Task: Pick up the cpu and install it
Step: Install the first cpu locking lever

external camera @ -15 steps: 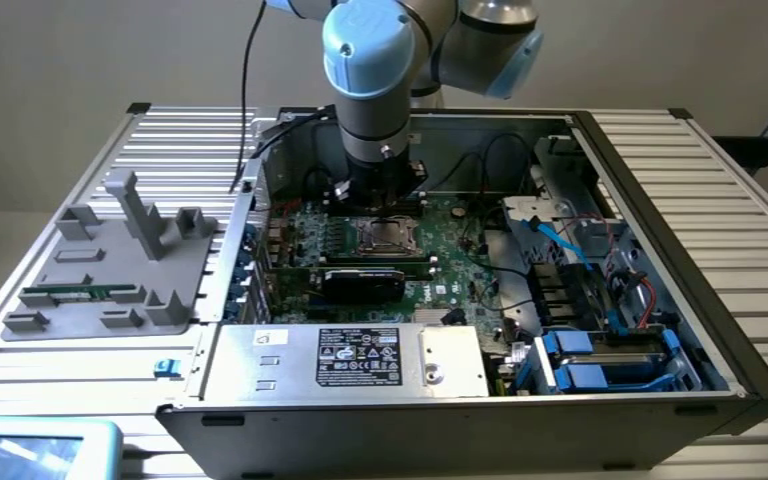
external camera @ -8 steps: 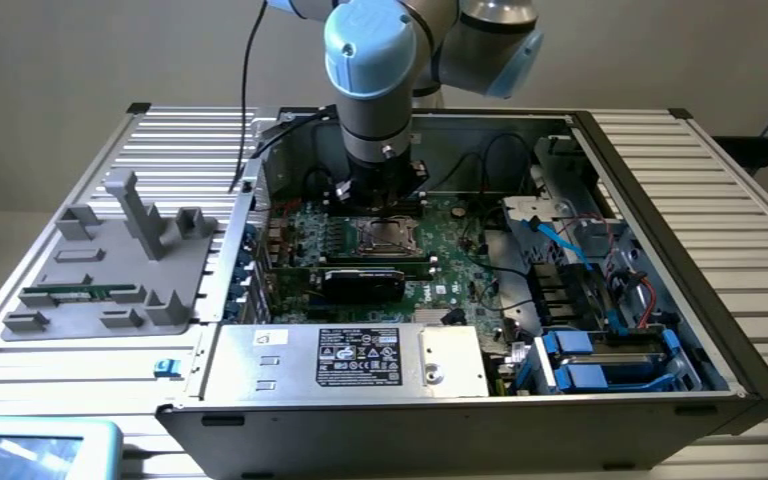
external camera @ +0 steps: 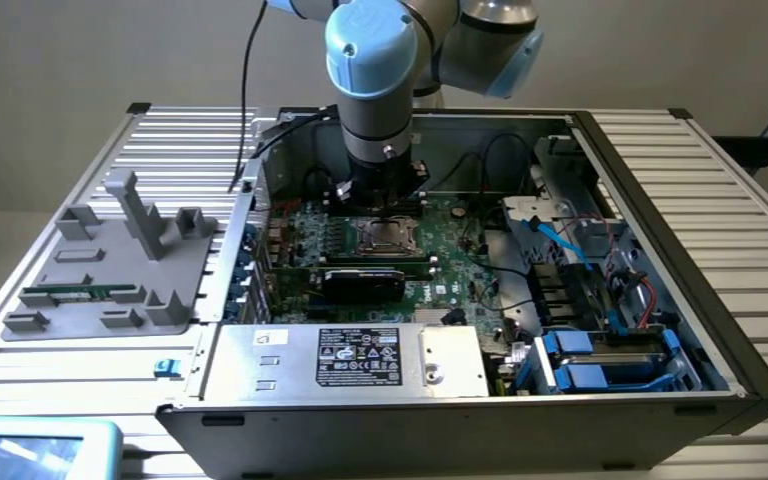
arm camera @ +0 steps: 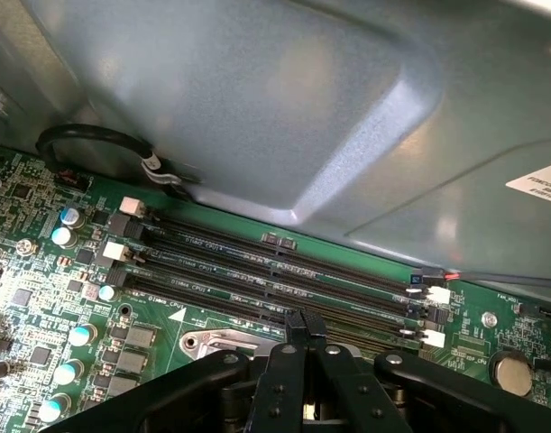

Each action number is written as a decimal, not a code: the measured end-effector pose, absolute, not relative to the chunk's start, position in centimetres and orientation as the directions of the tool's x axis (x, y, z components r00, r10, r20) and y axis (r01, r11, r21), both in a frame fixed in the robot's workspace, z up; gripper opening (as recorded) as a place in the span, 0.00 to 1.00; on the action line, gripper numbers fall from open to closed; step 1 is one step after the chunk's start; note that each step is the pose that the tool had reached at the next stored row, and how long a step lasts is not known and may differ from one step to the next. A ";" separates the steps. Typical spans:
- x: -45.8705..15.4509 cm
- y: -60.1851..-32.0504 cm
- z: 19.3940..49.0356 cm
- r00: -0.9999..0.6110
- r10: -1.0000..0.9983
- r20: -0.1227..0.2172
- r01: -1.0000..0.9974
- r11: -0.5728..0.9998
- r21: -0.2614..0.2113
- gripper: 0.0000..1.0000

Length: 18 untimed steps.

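- Claw [arm camera: 298,325] fully shut, nothing seen held.
- Hangs at CPU socket's [external camera: 384,237] 12 o'clock, exterior view.
- Whether cpu is seated: cannot tell; install unconfirmed.

The cpu [external camera: 384,238], a small square chip with a silver top, appeared to lie flat and level inside the metal-framed socket near the middle of the green board.

One arm [external camera: 377,60]; one computer case [external camera: 491,430]; one motherboard [external camera: 471,270]; one grey holder [external camera: 97,265]; one socket [external camera: 384,237]
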<state>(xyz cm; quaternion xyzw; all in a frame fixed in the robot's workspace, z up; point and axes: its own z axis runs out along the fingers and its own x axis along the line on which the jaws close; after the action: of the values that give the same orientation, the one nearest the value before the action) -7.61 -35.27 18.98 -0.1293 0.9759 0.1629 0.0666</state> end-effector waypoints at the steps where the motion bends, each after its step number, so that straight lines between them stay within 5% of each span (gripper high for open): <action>1: -7.6 -35.3 19.0 -0.958 -0.231 -0.172 -0.274 0.914 0.301 0.09; 18: -7.1 -35.3 19.0 -0.956 -0.239 -0.172 -0.282 0.911 0.301 0.09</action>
<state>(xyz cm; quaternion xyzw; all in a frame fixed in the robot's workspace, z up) -7.05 -35.26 18.98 -0.1334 0.9753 0.1632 0.0657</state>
